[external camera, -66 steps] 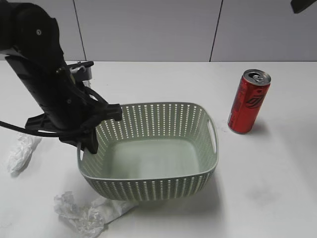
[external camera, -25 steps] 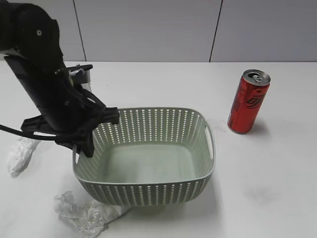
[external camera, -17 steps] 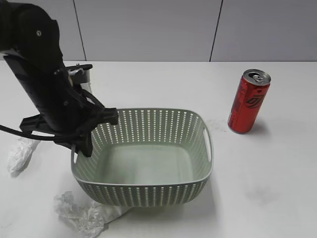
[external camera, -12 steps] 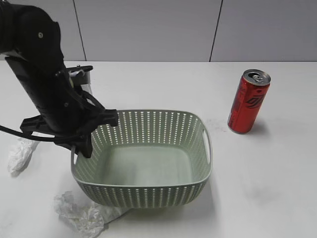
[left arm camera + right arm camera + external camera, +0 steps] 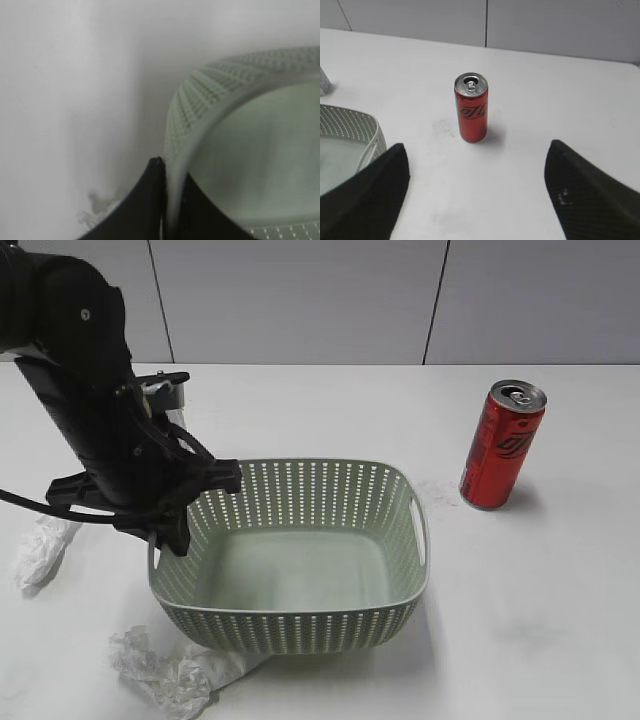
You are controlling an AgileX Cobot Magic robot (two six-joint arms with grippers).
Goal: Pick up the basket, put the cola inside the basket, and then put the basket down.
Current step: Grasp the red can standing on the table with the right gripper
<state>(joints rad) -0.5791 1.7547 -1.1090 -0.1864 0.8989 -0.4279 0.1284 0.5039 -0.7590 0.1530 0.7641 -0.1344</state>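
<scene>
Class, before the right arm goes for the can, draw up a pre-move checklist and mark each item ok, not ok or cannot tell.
1. Left gripper clamped on the basket wall: ok.
2. Basket clear of the table: cannot tell.
3. Basket interior empty: ok.
4. Cola upright, standing apart from the basket: ok.
5. Right gripper open wide enough, with the cola centred ahead: ok.
6. Crumpled paper away from the cola: ok.

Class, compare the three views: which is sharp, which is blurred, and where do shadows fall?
Exterior view: sharp; the cola casts a soft shadow to its right. Left wrist view: blurred, the basket rim smeared. Right wrist view: can crisp, right gripper fingers dark and soft.
</scene>
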